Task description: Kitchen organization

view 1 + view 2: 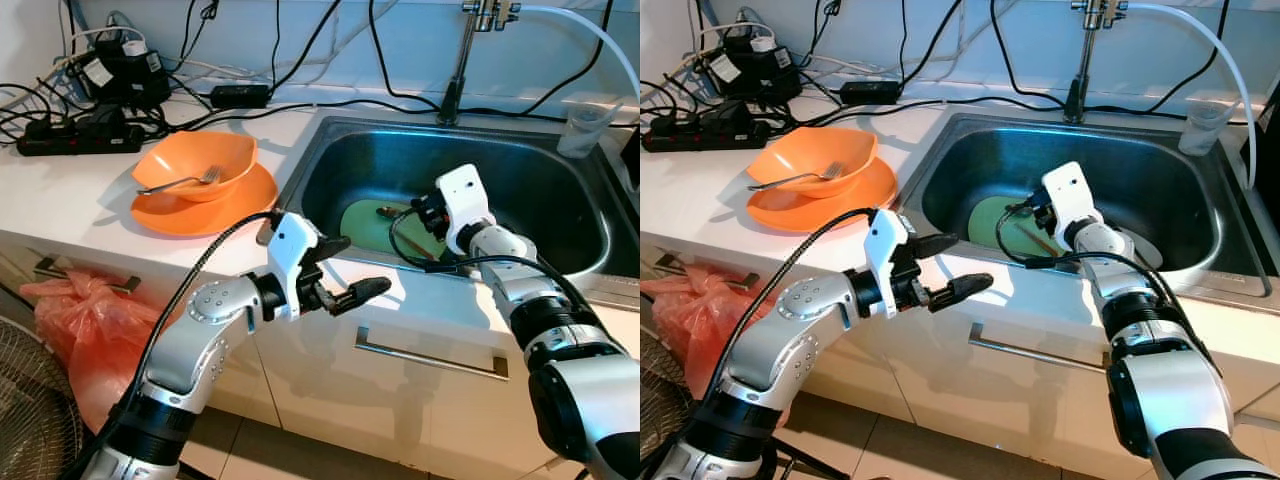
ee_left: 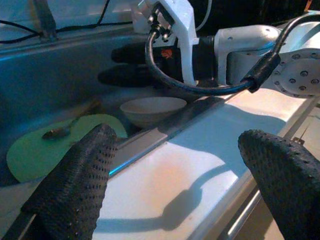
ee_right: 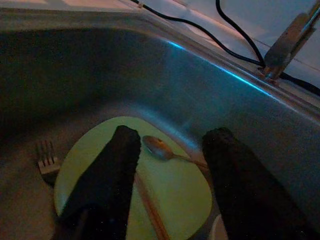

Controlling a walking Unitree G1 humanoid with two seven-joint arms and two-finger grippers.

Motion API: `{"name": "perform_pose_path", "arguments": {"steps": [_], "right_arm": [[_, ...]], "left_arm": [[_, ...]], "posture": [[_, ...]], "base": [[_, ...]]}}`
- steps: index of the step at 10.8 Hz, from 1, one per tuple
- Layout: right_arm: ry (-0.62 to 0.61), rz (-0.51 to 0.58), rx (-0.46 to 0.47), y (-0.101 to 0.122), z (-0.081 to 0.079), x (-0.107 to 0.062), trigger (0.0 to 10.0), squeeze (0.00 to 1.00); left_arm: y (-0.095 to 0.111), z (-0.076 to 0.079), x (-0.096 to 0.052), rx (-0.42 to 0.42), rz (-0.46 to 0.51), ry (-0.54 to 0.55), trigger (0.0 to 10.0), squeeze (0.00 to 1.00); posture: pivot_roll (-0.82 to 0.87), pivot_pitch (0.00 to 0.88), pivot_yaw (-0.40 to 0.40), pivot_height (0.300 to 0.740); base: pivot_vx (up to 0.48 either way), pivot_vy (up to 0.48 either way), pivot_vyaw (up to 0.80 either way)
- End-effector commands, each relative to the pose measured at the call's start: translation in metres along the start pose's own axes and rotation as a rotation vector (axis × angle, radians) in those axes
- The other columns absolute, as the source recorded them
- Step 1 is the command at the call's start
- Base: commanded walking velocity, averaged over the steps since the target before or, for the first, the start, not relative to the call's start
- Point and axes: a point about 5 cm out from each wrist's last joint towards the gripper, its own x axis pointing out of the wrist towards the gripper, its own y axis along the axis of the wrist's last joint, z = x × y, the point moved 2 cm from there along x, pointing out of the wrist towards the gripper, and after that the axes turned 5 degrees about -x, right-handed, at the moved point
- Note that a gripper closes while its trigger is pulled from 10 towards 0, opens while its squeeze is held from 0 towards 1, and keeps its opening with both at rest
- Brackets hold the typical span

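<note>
A green plate [image 3: 175,190] lies on the floor of the steel sink [image 1: 330,135]. On it rest a spoon [image 3: 159,148] and a thin wooden stick [image 3: 150,210]. A fork [image 3: 46,157] lies beside the plate, and a white bowl [image 2: 152,110] sits near it. My right gripper [image 3: 173,134] is over the sink, open well above the plate, with nothing between its fingers. My left gripper [image 1: 362,265] hovers open over the counter's front edge by the sink's near left corner, holding nothing.
On the counter to the left, an orange bowl [image 1: 200,160] with a fork [image 1: 185,182] sits on an orange plate [image 1: 190,215]. Power strips and cables [image 1: 80,140] crowd the back. A faucet [image 1: 460,70], a plastic cup [image 1: 585,128], a red bag [image 1: 75,320] below.
</note>
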Motion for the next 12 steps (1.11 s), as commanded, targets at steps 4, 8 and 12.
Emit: {"name": "perform_pose_path", "arguments": {"steps": [4,8,12], "right_arm": [[-0.022,0.146,0.054,0.028,0.01,-0.001,10.0,1.0],[-0.024,0.308,0.081,0.063,0.011,-0.018,10.0,1.0],[0.169,0.427,0.22,0.105,-0.026,-0.044,10.0,1.0]], "left_arm": [[0.022,-0.029,0.001,0.053,0.121,0.207,10.0,1.0],[0.056,-0.054,-0.001,0.129,0.311,0.459,10.0,1.0],[0.067,-0.087,-0.027,0.25,0.347,0.761,10.0,1.0]], "posture": [[0.02,0.0,0.051,0.74],[0.0,0.0,0.029,0.74],[0.02,0.0,0.024,0.74]], "base": [[0.0,0.0,0.0],[0.0,0.0,0.0],[0.0,0.0,0.0]]}}
